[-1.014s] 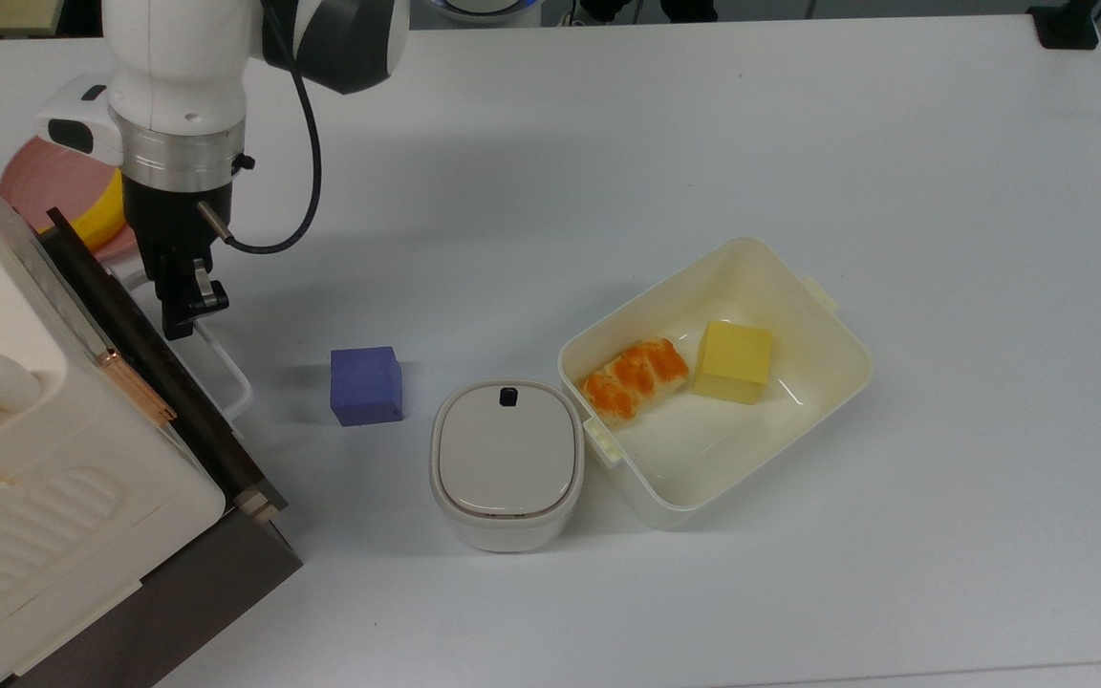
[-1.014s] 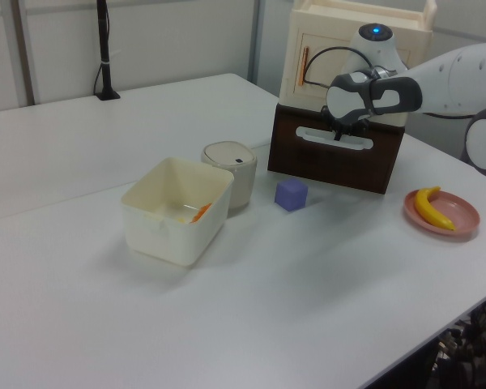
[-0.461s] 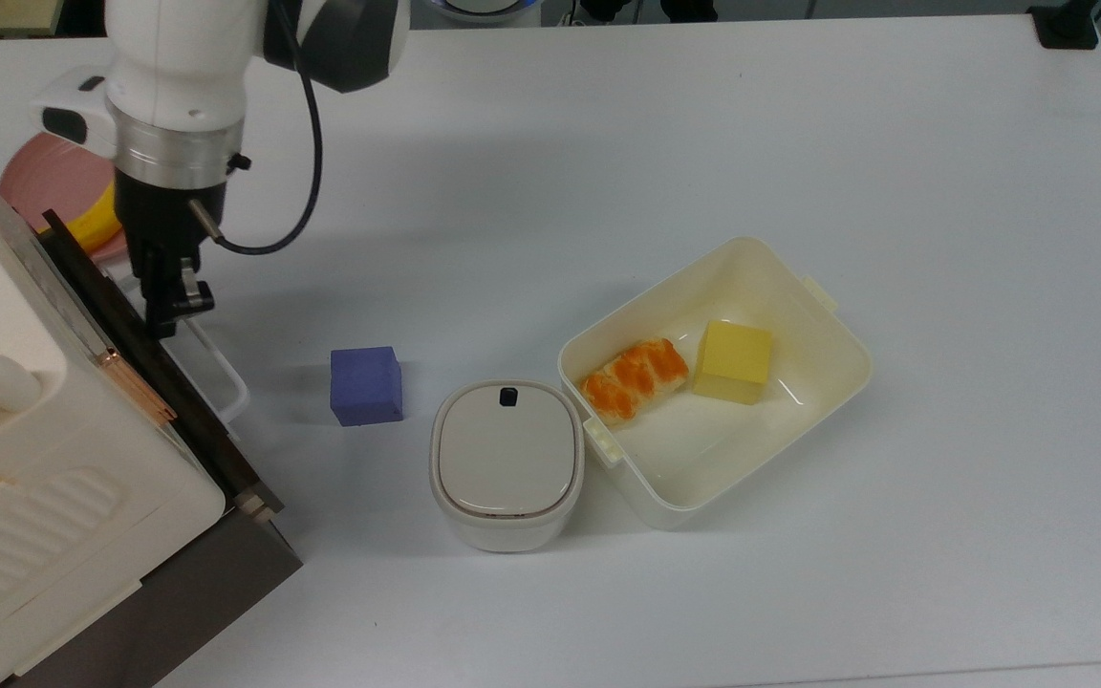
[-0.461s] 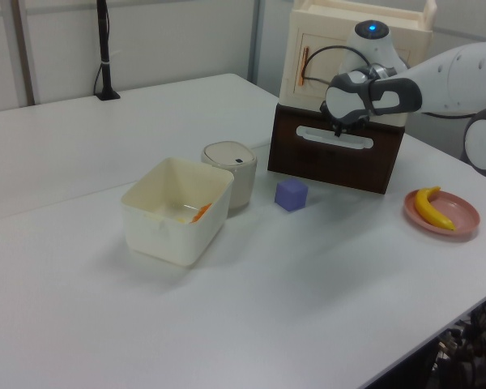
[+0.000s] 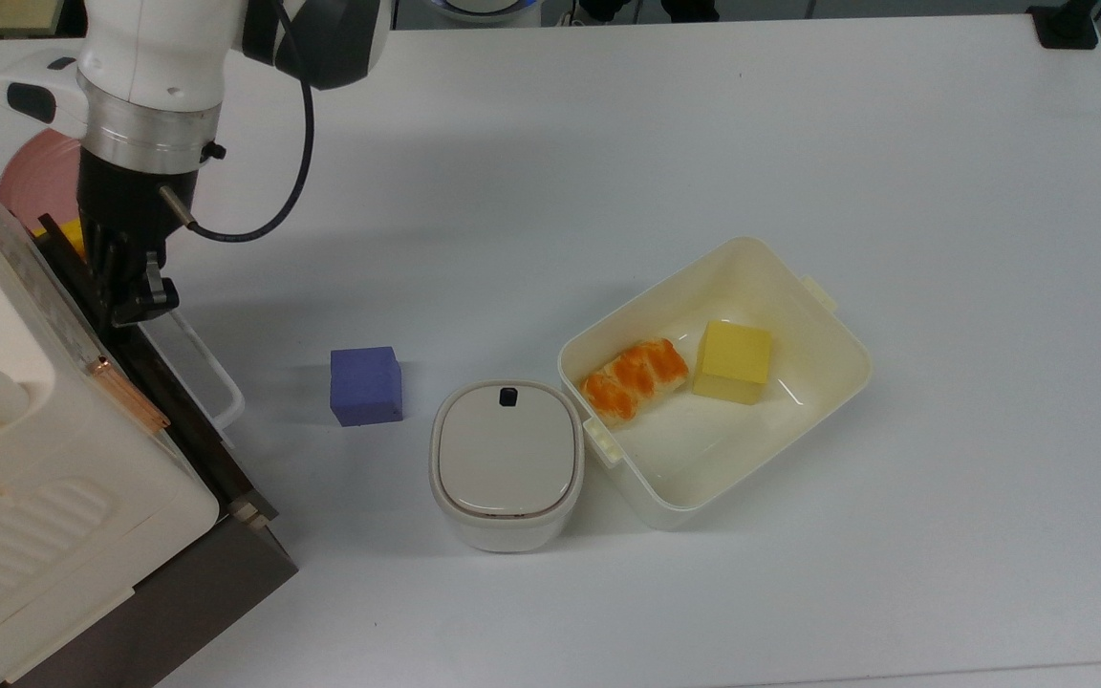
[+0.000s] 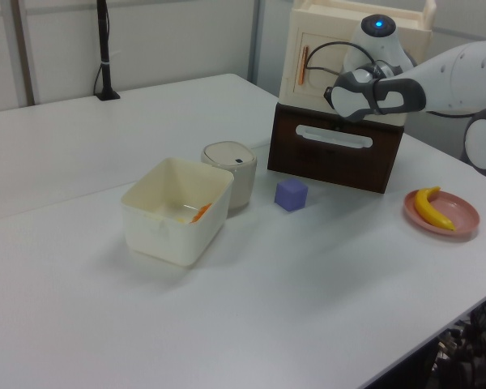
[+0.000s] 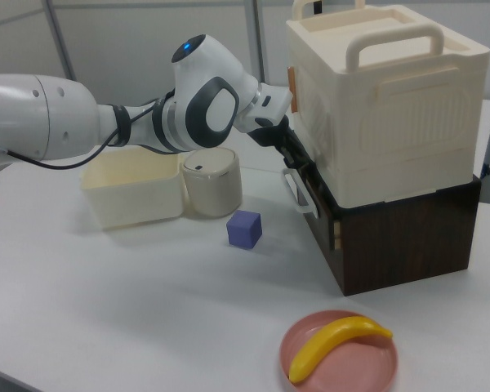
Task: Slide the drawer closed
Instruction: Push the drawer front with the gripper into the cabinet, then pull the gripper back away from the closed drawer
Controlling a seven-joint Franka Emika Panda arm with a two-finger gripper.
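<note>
- While the gripper [image 5: 135, 291] presses the drawer [image 6: 336, 156] front above its white handle [image 5: 199, 368], finger spacing can't be told.
- No readable writing anywhere.

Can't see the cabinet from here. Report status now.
Claw against the drawer front, above the white handle. Drawer looks nearly flush with the cabinet. Purple cube stands apart; nothing blocking.

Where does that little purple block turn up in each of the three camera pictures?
Top view: purple block left of centre, beside the lidded beige container.
Left view: centre, in front of the dark drawer front.
Right view: centre, below the container.
Shared landmark: the lidded beige container.
</note>
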